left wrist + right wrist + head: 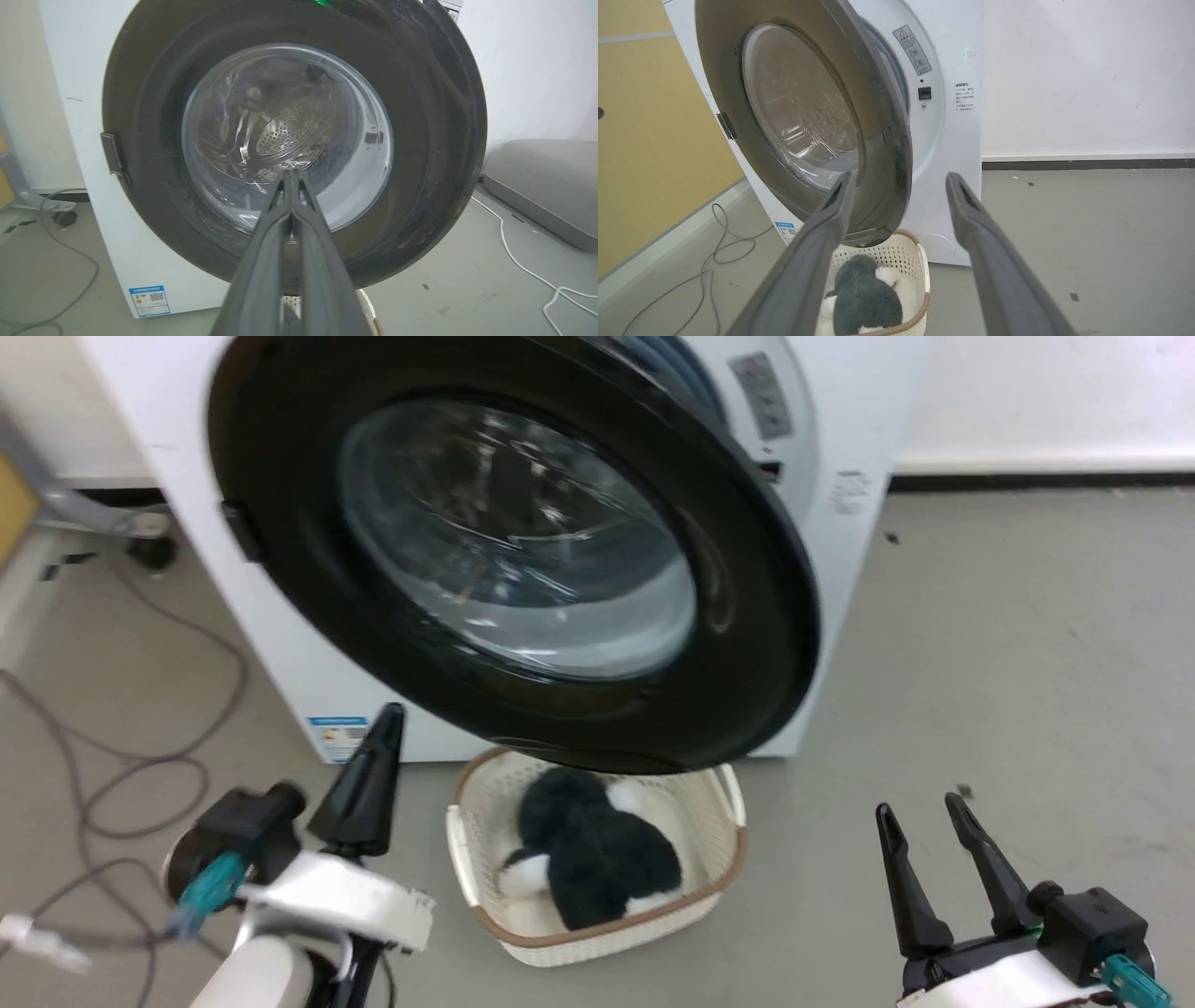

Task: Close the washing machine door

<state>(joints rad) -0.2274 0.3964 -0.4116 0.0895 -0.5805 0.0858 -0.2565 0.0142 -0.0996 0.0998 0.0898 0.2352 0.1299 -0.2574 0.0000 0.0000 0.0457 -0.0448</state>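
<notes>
Washing machine door (513, 551) is seen in the upper middle of the head view. It is swung partway out from the white washing machine (280, 653) and is not yet shut. At the far left, grey cables (140, 775) are spread on the floor. At the lower left, the left gripper (390, 717) is pointed up at the door's bottom rim. Its two fingers are pressed flat together with nothing between them, and whether the door is touched cannot be told. In the lower middle, a cream basket (462, 840) is set under the door, with a black and white soft toy (588, 854) laid in it. At the lower right, the right gripper (920, 807) is held spread wide and empty, well apart from the door. In the right wrist view, a gap is seen between the door edge and the machine front, so the last push shut is judged to be left.
</notes>
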